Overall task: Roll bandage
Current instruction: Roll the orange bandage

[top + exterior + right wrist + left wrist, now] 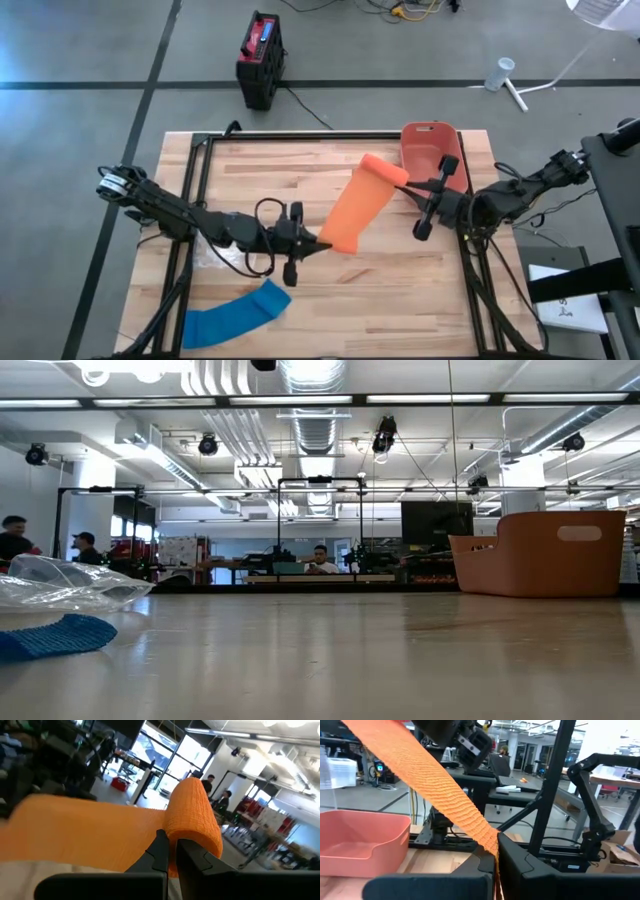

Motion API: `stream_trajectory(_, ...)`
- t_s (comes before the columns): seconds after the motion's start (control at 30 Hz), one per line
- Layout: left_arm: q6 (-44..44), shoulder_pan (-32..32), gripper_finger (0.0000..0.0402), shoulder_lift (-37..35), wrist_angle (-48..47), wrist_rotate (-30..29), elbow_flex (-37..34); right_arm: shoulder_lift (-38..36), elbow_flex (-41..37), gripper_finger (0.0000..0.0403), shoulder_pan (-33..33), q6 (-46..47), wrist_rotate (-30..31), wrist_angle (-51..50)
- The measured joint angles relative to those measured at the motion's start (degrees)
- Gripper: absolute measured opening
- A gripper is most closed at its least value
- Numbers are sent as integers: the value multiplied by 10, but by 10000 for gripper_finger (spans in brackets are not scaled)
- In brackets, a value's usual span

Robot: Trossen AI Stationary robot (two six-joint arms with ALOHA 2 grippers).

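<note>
Two grippers work here, and both are clamped on the same orange bandage (358,213). The left gripper (318,243), near the middle of the desk (400,300), has its fingers (485,861) pressed together on the loose lower end of the strip. The right gripper (408,187), nearer the far right corner, has its fingers (160,851) pinched on the other end, where the bandage is already wound into a short roll (192,812). Between the two the orange strip hangs stretched and slanted, lifted clear of the wood; the low view shows none of it at table height.

There are two bandages in all. The second one, a blue bandage (235,315), lies flat and curved near the front left corner, apart from both grippers. One crumpled clear plastic wrapper (70,585) lies just behind it, close to the left arm. One red-orange bin (430,150) stands at the far right corner, right behind the right gripper and just beside the rolled end.

A black frame (195,190) runs along the desk's left, far and right edges. Off the desk, on the floor beyond the far edge, stands one black and red box (260,60). Several people (320,560) show far off in the room behind.
</note>
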Motion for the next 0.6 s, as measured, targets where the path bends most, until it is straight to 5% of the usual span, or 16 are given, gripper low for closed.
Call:
stream_trajectory(0.3,-8,-2,0,-1,17,-3,0,-13,-1,9,-2,-8,6,-61)
stream_trajectory(0.6,-29,-6,0,13,142,40,0,-4,-11,9,-10,-4,13,-91)
